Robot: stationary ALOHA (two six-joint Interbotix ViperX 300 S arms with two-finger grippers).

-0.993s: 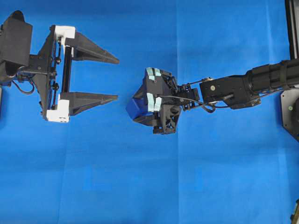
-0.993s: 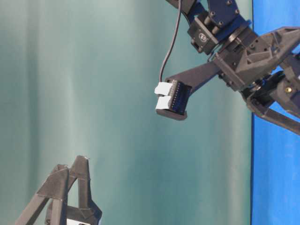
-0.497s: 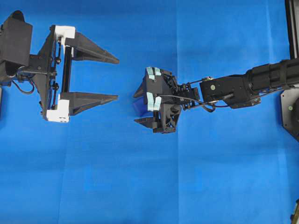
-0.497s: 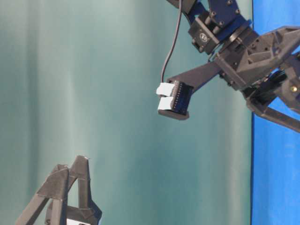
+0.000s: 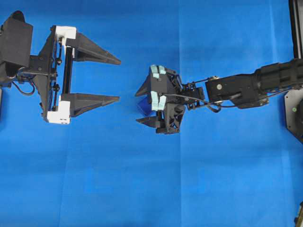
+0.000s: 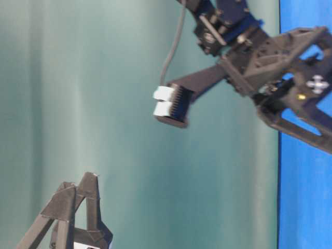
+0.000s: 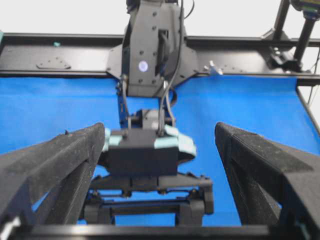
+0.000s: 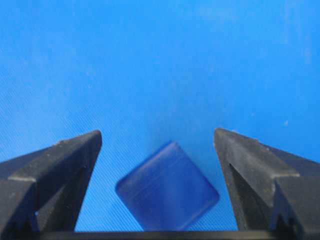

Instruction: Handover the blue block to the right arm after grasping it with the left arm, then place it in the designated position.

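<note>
The blue block (image 5: 143, 106) lies on the blue cloth near the middle, a darker cube turned corner-on. In the right wrist view the blue block (image 8: 167, 187) sits between the two black fingers with a gap on each side. My right gripper (image 5: 138, 107) (image 8: 157, 134) is open around it and touches neither face. My left gripper (image 5: 119, 79) stands open at the left, its white-trimmed fingers pointing at the right gripper, with nothing between them. In the left wrist view the left gripper (image 7: 160, 127) frames the right arm (image 7: 142, 150); the block is hidden there.
The blue cloth (image 5: 142, 189) covers the table. The right arm's base (image 5: 294, 109) stands at the right edge. A black frame rail (image 7: 50, 50) runs along the back. The table-level view shows the right arm (image 6: 270, 57) against a teal backdrop.
The right gripper's jaws have opened and let go of the blue block, which now sits free between them. The right gripper has drawn slightly away. The left arm has not moved.
</note>
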